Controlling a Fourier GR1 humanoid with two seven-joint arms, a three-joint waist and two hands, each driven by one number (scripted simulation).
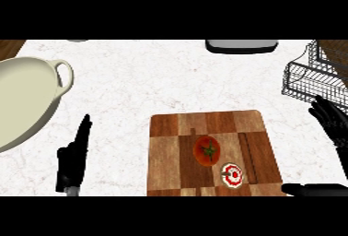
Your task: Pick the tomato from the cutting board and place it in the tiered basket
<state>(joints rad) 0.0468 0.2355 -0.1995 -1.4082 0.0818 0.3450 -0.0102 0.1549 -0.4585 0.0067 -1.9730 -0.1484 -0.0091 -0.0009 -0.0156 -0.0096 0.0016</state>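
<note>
A red tomato (207, 150) with a green stem lies near the middle of the chequered wooden cutting board (176, 138). The wire tiered basket (314, 77) stands at the right edge of the counter, beyond the board. My right hand (332, 123) is open just below the basket, right of the board and apart from the tomato; its thumb (314, 189) reaches in near the board's lower right corner. My left hand (73, 159) rests open at the lower left, fingers pointing up, well away from the board.
A large cream pot (24, 99) with a loop handle fills the left side. A small red and white round piece (232, 174) lies on the board just below and right of the tomato. A dark grey object (242, 45) sits at the counter's far edge.
</note>
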